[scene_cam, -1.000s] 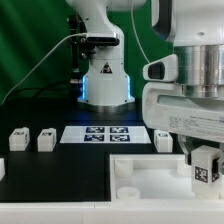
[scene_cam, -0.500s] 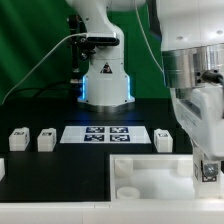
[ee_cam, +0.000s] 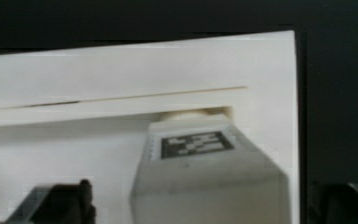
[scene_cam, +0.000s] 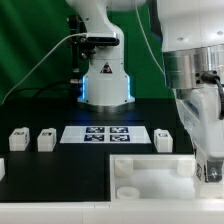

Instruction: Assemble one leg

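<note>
End effector (scene_cam: 211,172) low at the exterior view's right, largely cut off by the frame edge, open around the leg (ee_cam: 208,160) over the white tray board (scene_cam: 150,172). The wrist view is blurry; the leg's lower end against the board is hard to read. Three spare legs (scene_cam: 45,141) sit on the dark surface (scene_cam: 60,165) by the marker board (scene_cam: 104,134).

The small white rectangular plastic leg (ee_cam: 208,160) looks smooth and matt, its black-and-white square tag (ee_cam: 195,144) flat like printed paper. The large white tray-like plastic board (scene_cam: 150,172) has a smooth, faintly satin surface. The thin flat white marker board (scene_cam: 105,134) looks matt. The black table (scene_cam: 60,165) is dull and non-reflective. The white robot arm casing (scene_cam: 195,70) shines glossy, like moulded plastic.
</note>
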### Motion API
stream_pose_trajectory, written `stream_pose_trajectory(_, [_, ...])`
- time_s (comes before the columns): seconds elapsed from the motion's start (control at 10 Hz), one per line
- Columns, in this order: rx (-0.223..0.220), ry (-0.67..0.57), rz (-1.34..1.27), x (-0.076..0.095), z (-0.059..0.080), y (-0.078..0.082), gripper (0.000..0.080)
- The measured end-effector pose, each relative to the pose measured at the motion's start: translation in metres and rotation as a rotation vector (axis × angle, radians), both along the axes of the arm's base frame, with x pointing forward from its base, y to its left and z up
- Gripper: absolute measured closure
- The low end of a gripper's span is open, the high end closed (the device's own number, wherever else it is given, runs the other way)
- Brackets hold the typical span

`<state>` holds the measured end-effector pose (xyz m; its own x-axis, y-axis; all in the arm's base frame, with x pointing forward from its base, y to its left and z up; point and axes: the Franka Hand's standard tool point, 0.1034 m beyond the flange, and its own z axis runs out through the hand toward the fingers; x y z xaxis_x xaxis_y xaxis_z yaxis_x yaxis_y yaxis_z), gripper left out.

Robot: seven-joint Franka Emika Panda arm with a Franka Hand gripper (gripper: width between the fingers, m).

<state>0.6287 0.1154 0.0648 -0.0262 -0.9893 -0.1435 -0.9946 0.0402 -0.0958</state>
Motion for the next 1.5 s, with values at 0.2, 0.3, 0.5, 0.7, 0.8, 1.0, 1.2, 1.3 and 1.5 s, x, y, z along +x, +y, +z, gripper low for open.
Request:
stream_pose_trajectory(0.2, [-0.044,-0.045,0.309,-0.002,-0.002,0.004,0.0158])
stream_pose_trajectory(0.3, [-0.073,-0.059,0.467,-0.003,-0.001,0.011,0.0158])
stream_pose_trajectory(0.5, [-0.097,-0.084,0.672,-0.003,-0.001,0.010,0.0150])
stream_pose_trajectory(0.7, [-0.122,-0.108,0.885,-0.003,-0.001,0.008,0.0150])
stream_pose_trajectory(0.8, [-0.133,-0.122,0.994,-0.003,-0.001,0.007,0.0150])
stream_pose_trajectory(1.0, [-0.180,-0.132,1.366,0.001,0.002,0.000,0.0150])
stream_pose_trajectory(1.2, [-0.225,-0.142,1.588,0.005,0.005,-0.001,0.0150])
stream_pose_trajectory(1.3, [-0.220,-0.138,1.537,0.004,0.005,-0.001,0.0150])
stream_pose_trajectory(1.5, [-0.217,-0.133,1.490,0.004,0.005,-0.001,0.0396])
